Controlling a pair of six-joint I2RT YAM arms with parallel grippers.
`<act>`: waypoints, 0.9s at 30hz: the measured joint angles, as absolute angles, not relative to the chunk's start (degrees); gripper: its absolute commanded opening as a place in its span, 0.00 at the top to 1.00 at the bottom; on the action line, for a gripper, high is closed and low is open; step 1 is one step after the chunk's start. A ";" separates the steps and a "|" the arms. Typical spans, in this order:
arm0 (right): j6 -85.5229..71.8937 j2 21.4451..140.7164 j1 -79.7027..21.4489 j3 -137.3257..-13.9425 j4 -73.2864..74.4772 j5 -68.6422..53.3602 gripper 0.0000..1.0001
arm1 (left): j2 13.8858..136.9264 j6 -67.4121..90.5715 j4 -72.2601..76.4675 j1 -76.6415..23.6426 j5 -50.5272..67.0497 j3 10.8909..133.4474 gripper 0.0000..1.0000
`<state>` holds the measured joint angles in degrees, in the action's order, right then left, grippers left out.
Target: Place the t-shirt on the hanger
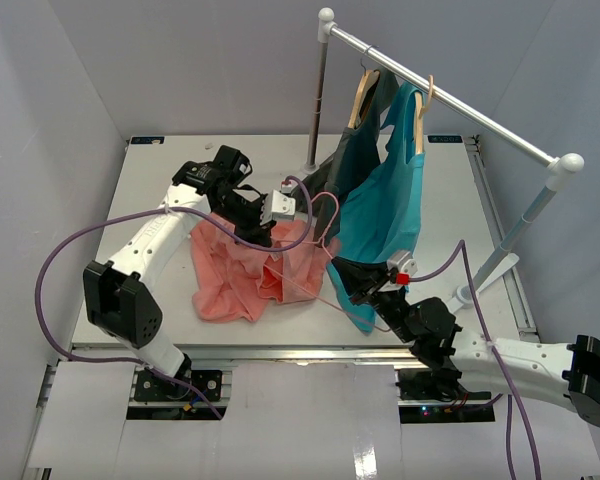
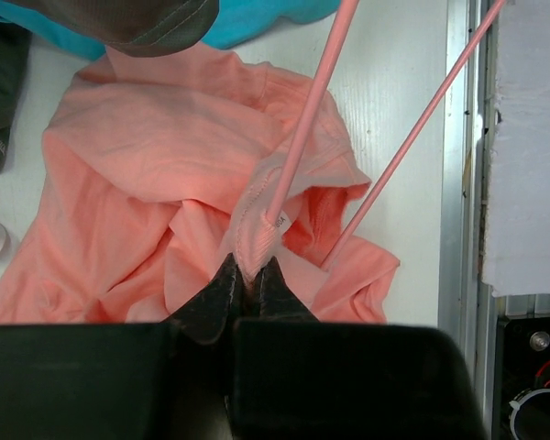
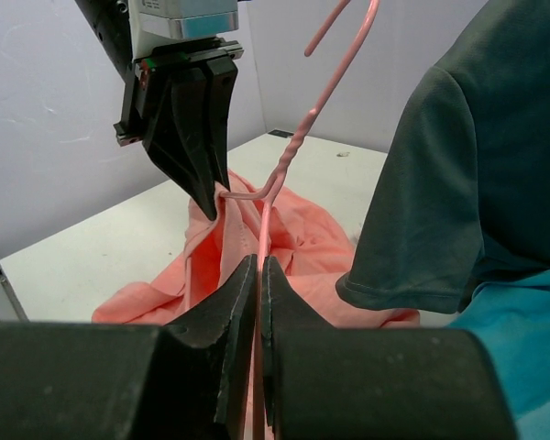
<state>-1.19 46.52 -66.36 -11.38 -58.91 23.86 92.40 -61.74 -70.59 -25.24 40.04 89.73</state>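
A: Left gripper (image 2: 247, 275)?
B: Jaws pinched on a raised fold of the t-shirt (image 2: 147, 165), at the collar by the label. Bottom centre of the left wrist view.
A: Right gripper (image 3: 258, 266)?
B: Jaws almost together, clamped on a thin rod of the hanger (image 2: 312, 110). Hook points to the top of the right wrist view.
A: Where's the t-shirt?
B: Crumpled on the table (image 1: 160, 180), centre-left of the top view. One hanger rod runs into the lifted collar fold.
A: Nearby?
B: Teal shirt (image 1: 380, 210) and dark grey shirt (image 3: 449, 183) hang from the rack (image 1: 460, 100), upper right. The teal hem hangs beside the t-shirt.
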 measured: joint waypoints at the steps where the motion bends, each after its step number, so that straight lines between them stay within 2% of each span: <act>1: -1.07 46.43 -66.17 -11.43 -58.84 23.86 0.92 | 92.25 -61.55 -70.78 -25.26 40.29 89.73 0.92; 5: -1.06 46.30 -65.40 -12.58 -58.61 23.18 0.92 | 90.87 -60.01 -70.86 -25.63 44.66 89.71 0.85; 14: -1.07 50.58 -65.25 -17.32 -58.01 17.64 0.92 | 82.53 -55.09 -68.68 -28.47 56.48 89.62 0.82; 15: -1.06 51.21 -65.25 -17.86 -57.95 17.24 0.92 | 82.29 -54.82 -68.69 -28.47 57.08 89.62 0.85; 16: -1.06 51.68 -65.25 -18.20 -57.95 16.90 0.92 | 82.39 -54.61 -68.73 -28.45 57.41 89.56 0.93; 17: -1.04 52.32 -65.25 -18.78 -57.91 16.52 0.92 | 82.54 -54.47 -68.77 -28.47 57.62 89.36 0.96; 20: -1.02 53.57 -65.25 -20.13 -57.02 15.66 0.91 | 82.85 -54.51 -68.95 -28.46 57.46 88.15 1.00; 22: -0.89 53.43 -65.25 -20.45 -56.00 15.07 0.86 | 82.95 -54.36 -68.83 -28.45 56.94 87.33 1.00; 27: 0.44 50.48 -65.10 -25.60 -43.49 10.89 0.63 | 82.98 -52.50 -66.63 -28.47 53.37 86.59 1.00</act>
